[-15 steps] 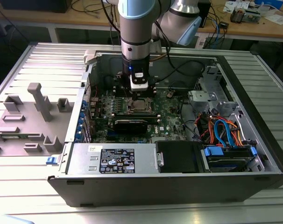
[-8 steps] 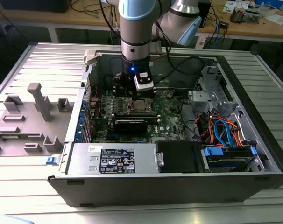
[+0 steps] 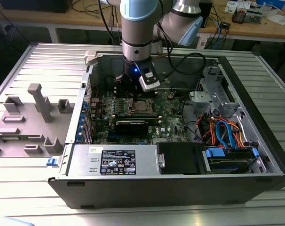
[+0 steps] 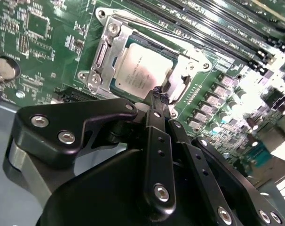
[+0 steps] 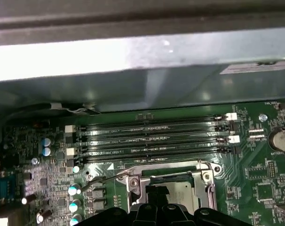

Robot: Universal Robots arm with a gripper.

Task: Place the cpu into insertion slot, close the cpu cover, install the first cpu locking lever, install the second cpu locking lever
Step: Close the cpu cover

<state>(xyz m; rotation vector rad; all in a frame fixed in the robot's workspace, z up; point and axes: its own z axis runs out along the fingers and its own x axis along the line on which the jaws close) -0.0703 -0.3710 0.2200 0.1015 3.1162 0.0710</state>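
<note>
The cpu (image 4: 141,70) lies flat in the insertion slot (image 4: 176,55) on the green board, its silvery top showing. The cpu cover (image 4: 104,61) is down around it as a metal frame. My gripper (image 4: 158,93) is shut, its black fingertips together at the socket's edge beside the cpu. In the first wrist view the gripper (image 5: 156,192) sits over the cpu (image 5: 180,195), and a thin wire locking lever (image 5: 99,181) stands out from the cover (image 5: 133,184). In the exterior view the gripper (image 3: 132,100) hangs just above the cpu (image 3: 142,106) inside the open case.
Long black memory slots (image 5: 152,136) run beside the socket. A black card (image 3: 131,125) lies across the board. The power supply (image 3: 114,160), drive cables (image 3: 225,132) and case walls (image 3: 91,70) ring the work area. A grey fixture tray (image 3: 29,117) stands at the exterior view's left.
</note>
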